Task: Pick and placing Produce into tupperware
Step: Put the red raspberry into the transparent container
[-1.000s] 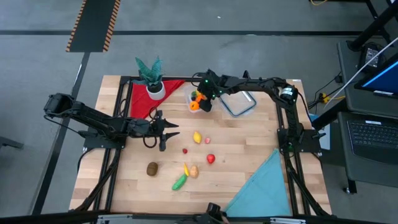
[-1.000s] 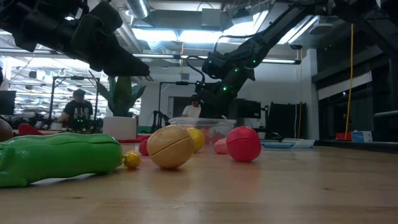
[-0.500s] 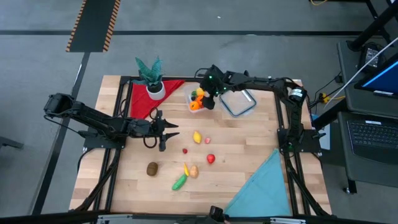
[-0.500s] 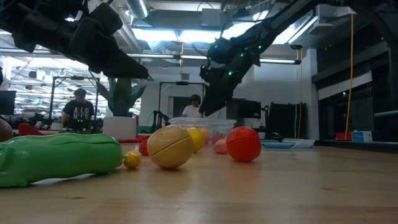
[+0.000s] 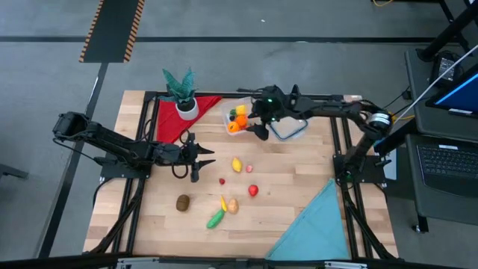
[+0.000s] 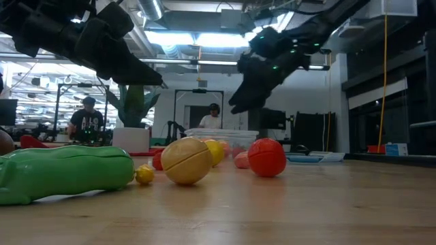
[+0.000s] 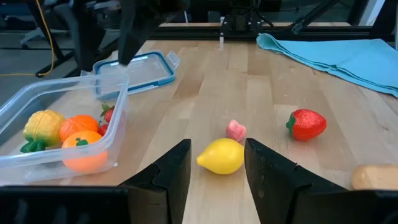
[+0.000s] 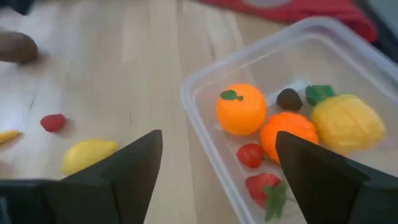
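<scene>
Beside tupperware [image 5: 237, 119], right gripper [image 5: 258, 131] now empty, spread, shifted off it; left gripper [image 5: 200, 158] unmoved, apart.

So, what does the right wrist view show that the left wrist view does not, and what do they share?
Only the right wrist view shows the brown piece and the small red berry on the table, seen past the open right hand.

Only the left wrist view shows the blue-rimmed lid, the teal cloth and the loose strawberry, seen past the open left hand.

Both show the tupperware holding produce, and the lemon beside it.
</scene>
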